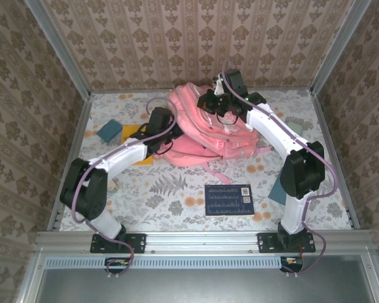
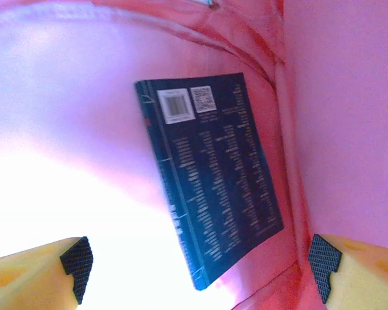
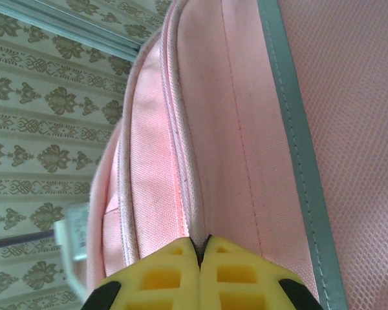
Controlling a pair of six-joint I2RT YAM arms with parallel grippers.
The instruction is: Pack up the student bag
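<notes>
The pink student bag lies at the back middle of the table. My left gripper reaches into its left side. In the left wrist view this gripper stands open inside the bag, its black pads wide apart. Just ahead of them a dark blue book with barcodes rests against the pink lining, untouched. My right gripper is at the bag's top. Its yellow fingers are shut on a fold of the student bag by the zip seam, near the grey reflective stripe.
A second dark blue book lies flat at the front centre of the table. A teal block and a yellow flat item sit at the left, the yellow one partly under my left arm. Another teal item lies beside the right arm's base.
</notes>
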